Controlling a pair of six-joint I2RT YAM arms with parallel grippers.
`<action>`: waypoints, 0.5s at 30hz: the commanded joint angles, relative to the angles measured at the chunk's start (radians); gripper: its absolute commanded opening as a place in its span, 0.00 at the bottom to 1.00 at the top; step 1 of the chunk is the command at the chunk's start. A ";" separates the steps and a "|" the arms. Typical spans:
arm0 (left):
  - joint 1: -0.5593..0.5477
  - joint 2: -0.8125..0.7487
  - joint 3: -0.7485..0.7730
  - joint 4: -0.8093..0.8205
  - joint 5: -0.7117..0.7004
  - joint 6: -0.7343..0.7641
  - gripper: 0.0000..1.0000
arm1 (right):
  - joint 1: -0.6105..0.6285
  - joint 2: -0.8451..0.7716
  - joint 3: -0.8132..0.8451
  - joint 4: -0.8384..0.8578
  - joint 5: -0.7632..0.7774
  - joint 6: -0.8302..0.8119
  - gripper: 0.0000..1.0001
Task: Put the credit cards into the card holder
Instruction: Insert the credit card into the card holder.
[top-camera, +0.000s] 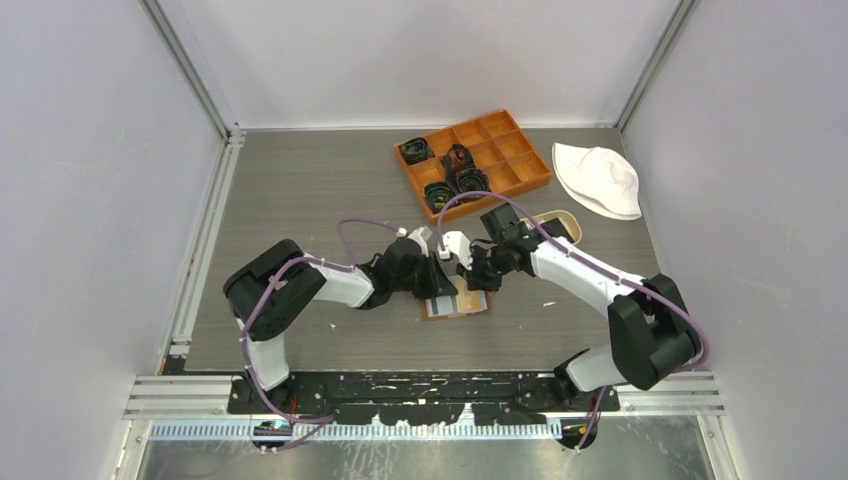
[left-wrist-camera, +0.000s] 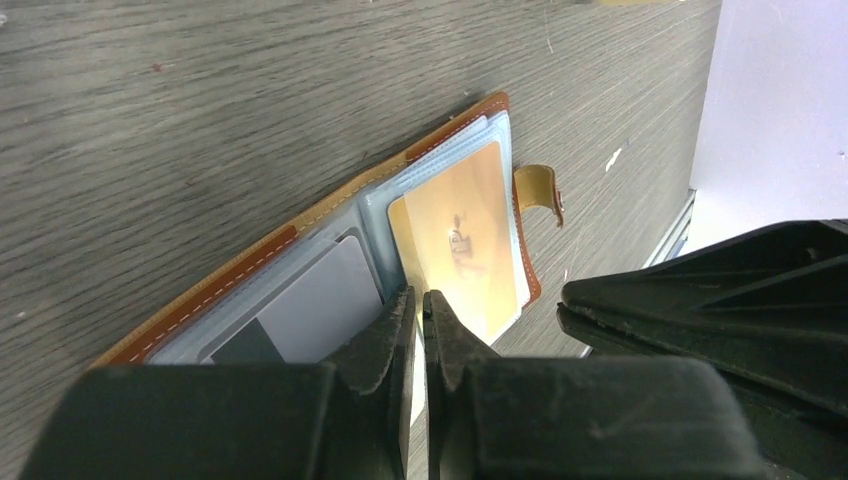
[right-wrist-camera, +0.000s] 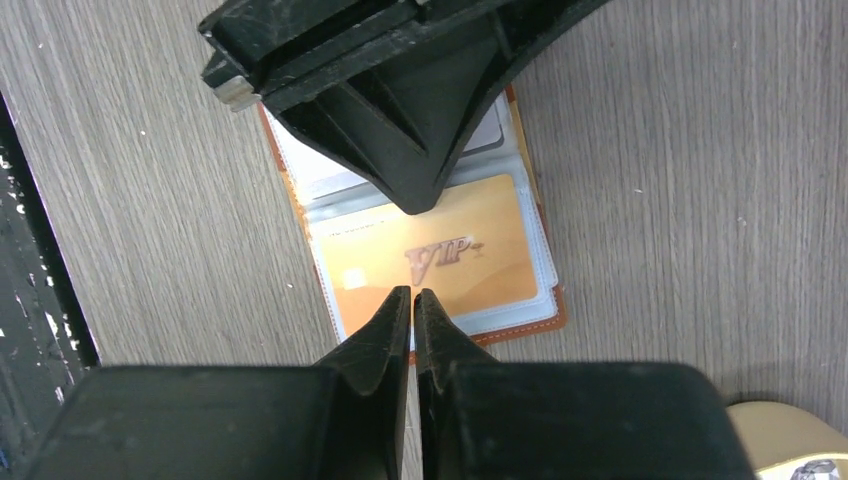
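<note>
The card holder (top-camera: 437, 309) lies open on the table, a brown wallet with clear sleeves (left-wrist-camera: 500, 130) (right-wrist-camera: 548, 318). A gold credit card marked VIP (left-wrist-camera: 465, 235) (right-wrist-camera: 440, 258) lies on its right half. A pale grey card with a dark corner (left-wrist-camera: 320, 300) sits in the other half. My left gripper (left-wrist-camera: 419, 292) (top-camera: 447, 283) is shut, its tips at the gold card's edge by the fold. My right gripper (right-wrist-camera: 412, 291) (top-camera: 470, 281) is shut too, with nothing between its fingers, and its tips rest over the opposite long edge of that card.
An orange compartment box (top-camera: 505, 150) with black items stands at the back. A white hat (top-camera: 600, 178) lies at the back right. A beige oval tray (top-camera: 562, 222) (right-wrist-camera: 790, 440) sits just behind my right arm. The wallet's snap tab (left-wrist-camera: 540, 190) sticks out.
</note>
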 joint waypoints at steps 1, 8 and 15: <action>0.005 -0.014 0.022 0.054 0.014 0.008 0.10 | -0.045 -0.008 0.055 0.004 -0.072 0.061 0.11; 0.006 -0.197 -0.081 0.069 -0.043 0.081 0.17 | -0.195 -0.028 0.080 0.008 -0.279 0.358 0.16; 0.006 -0.480 -0.229 0.093 -0.104 0.229 0.22 | -0.318 0.028 0.035 0.081 -0.498 0.698 0.21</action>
